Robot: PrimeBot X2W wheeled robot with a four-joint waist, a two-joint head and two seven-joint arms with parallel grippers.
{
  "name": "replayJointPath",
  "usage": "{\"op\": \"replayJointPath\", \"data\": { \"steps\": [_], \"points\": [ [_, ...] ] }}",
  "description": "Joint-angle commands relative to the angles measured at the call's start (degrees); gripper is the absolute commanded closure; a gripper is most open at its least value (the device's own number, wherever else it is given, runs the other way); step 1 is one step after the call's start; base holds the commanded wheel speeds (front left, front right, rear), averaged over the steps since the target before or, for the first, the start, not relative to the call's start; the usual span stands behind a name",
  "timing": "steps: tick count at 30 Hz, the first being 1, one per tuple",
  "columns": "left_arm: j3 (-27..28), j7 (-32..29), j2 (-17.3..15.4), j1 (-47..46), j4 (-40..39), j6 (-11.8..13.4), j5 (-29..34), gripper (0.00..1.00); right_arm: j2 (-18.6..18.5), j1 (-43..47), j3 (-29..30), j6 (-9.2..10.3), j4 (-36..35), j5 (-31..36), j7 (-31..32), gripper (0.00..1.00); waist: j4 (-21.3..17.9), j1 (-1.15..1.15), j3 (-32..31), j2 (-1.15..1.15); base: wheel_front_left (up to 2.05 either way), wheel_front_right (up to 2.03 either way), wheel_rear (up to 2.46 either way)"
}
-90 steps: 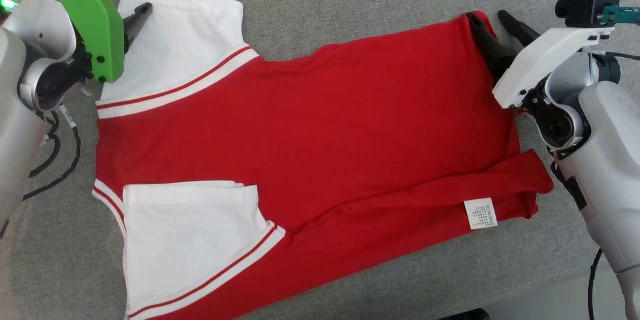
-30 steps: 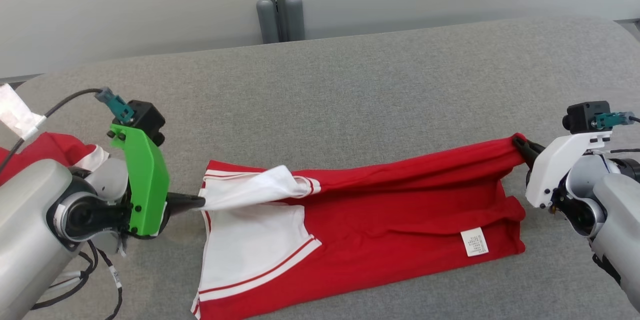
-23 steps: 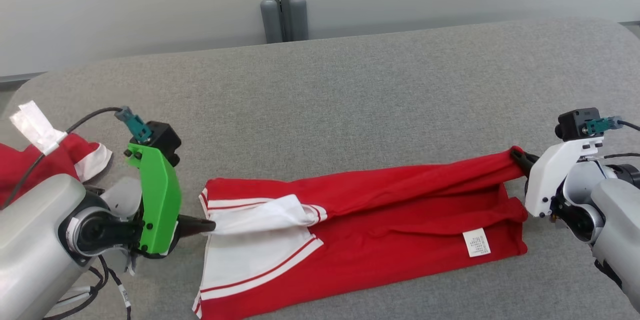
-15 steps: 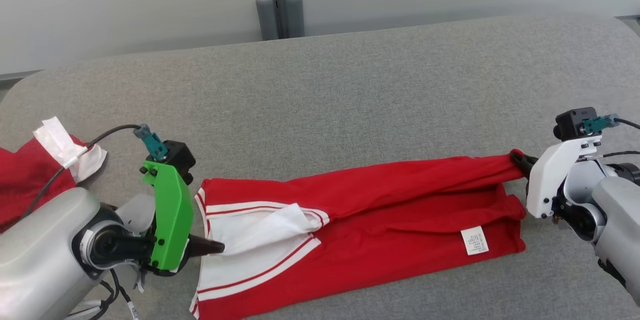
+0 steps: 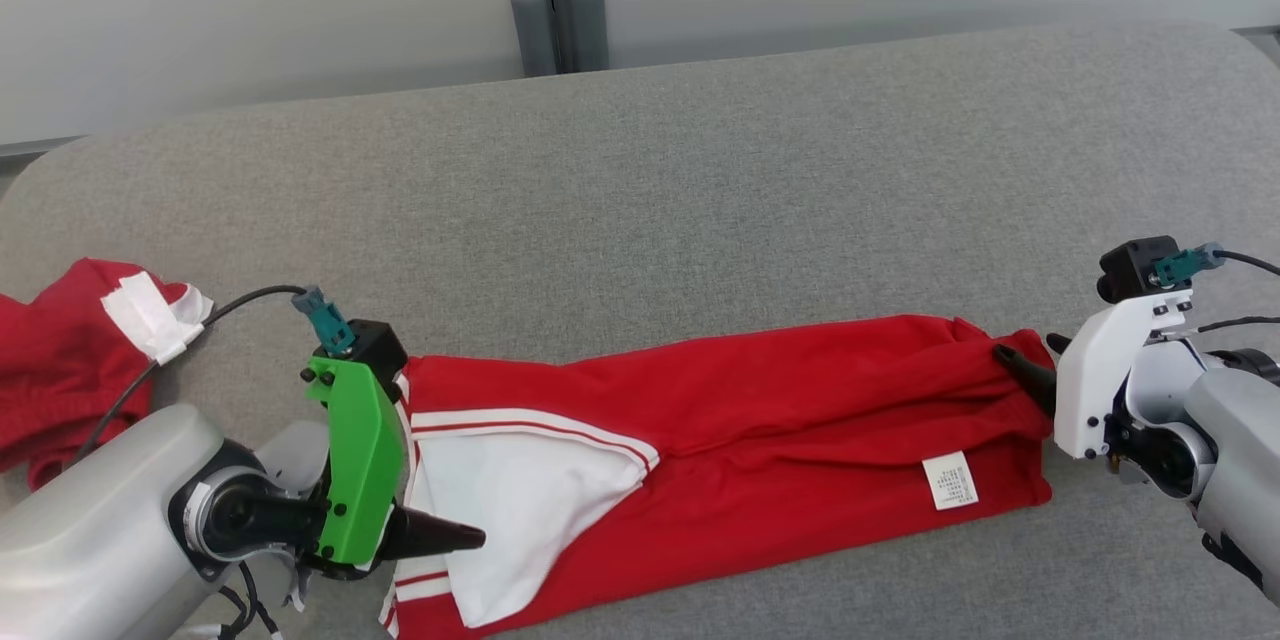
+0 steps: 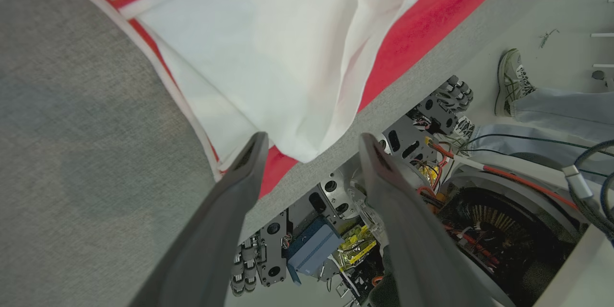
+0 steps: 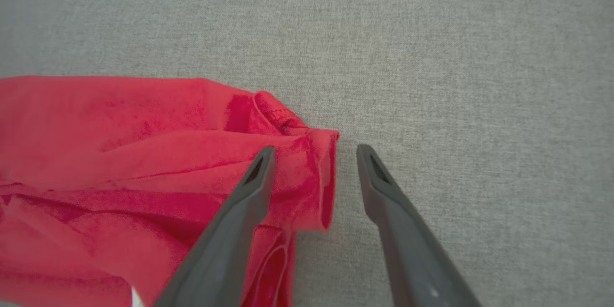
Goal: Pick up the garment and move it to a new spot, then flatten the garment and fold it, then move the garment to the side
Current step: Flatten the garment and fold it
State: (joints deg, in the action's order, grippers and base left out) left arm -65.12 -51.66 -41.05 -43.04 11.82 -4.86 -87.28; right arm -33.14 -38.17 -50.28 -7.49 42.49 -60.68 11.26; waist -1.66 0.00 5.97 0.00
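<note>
Across the near part of the grey fabric-covered worktop (image 5: pixel 700 220) lies the red jersey garment with white sleeves and red-and-white striped trim (image 5: pixel 760 420). It is doubled lengthwise into a long band, with its near edge close to the worktop's near edge. Its long axis runs left to right, the white sleeve (image 5: pixel 520 510) at the left end and the red hem at the right.

My left tool (image 6: pixel 312 136) sits at the near left corner. Its two dark fingers are apart, and the loose tip of the sleeve lies just beyond and between them, not pinched. My right tool (image 7: pixel 315 148) sits at the far right corner with its fingers also apart. One finger rests over the bunched hem corner and the other over bare worktop, gripping nothing.

So the garment stretches between the two tools, each arm nearest its own end. I judge the lengthwise fold to be laid, which leaves a crosswise fold to come. That fold means carrying one end along the long axis toward the other. The hem corner is rumpled and the sleeve tip is skewed toward the near side, so I would expect to tidy both first.

A small white care label (image 5: pixel 950 482) shows near the right end, its print too small to read. A second crumpled red cloth with a white patch (image 5: pixel 50 390) lies well apart on the left edge. My left wrist view catches a person's shoe (image 6: pixel 513 81) on the floor below.
</note>
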Motion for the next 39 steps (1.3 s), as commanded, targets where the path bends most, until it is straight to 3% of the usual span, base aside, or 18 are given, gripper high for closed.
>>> {"op": "replayJointPath", "data": {
  "steps": [1, 8, 14, 20, 25, 30, 32, 35, 39],
  "points": [
    [0.62, 0.74, -0.08, 0.53, 0.23, -0.28, -0.48, 0.0, -0.63, -0.27, -0.08, -0.01, -0.45, -0.94, -0.45, 0.0, 0.19, 0.0, -0.8, 0.0, 0.0, 0.0, 0.0],
    [4.14, 9.01, -1.47, -1.81, -0.41, -1.01, 3.93, 0.0, -2.96, -0.75, 2.17, -0.01, -3.58, -3.04, -7.78, 0.0, 1.0, 0.0, -3.64, 0.0, 0.0, 0.0, 0.0],
    [9.33, 27.45, -2.38, -0.09, -0.51, 0.77, 11.88, 0.0, -2.77, 0.93, 6.51, -0.01, -6.13, -0.39, -22.24, 0.0, 1.59, 0.0, -4.95, 0.0, 0.0, 0.0, 0.0],
    [13.84, 46.16, -3.16, 5.37, -2.12, 5.89, 17.79, 0.0, -0.53, 4.94, 15.17, -0.01, -7.75, 3.96, -26.45, 0.0, 2.4, 0.0, -5.44, 0.0, 0.0, 0.0, 0.0],
    [18.61, 62.19, -2.98, 12.55, -4.58, 13.21, 20.16, 0.0, 4.86, 13.2, 31.46, -0.01, -13.28, 14.46, -26.41, 0.0, 3.04, 0.0, -5.45, 0.0, 0.0, 0.0, 0.0],
    [23.2, 66.74, -0.93, 19.91, -8.42, 18.42, 23.98, 0.0, 10.92, 23.01, 42.39, -0.01, -19.72, 23.39, -26.44, 0.0, 3.8, 0.0, -5.08, 0.0, 0.0, 0.0, 0.0],
    [27.77, 66.96, 1.26, 22.72, -10.71, 20.32, 27.59, 0.0, 12.84, 26.14, 45.33, -0.01, -21.55, 25.66, -26.44, 0.0, 3.85, 0.0, -4.79, 0.0, 0.0, 0.0, 0.0],
    [34.65, 66.81, 5.13, 28.66, -13.03, 21.02, 32.71, 0.0, 15.24, 29.34, 47.98, -0.01, -22.89, 28.18, -26.44, 0.0, 3.46, 0.0, -4.45, 0.0, 0.0, 0.0, 0.0],
    [42.55, 66.77, 11.55, 36.5, -14.88, 18.71, 38.36, 0.0, 17.83, 32.59, 49.38, -0.01, -23.61, 29.94, -26.45, 0.0, 2.95, 0.0, -4.33, 0.0, 0.0, 0.0, 0.0]
  ]
}}
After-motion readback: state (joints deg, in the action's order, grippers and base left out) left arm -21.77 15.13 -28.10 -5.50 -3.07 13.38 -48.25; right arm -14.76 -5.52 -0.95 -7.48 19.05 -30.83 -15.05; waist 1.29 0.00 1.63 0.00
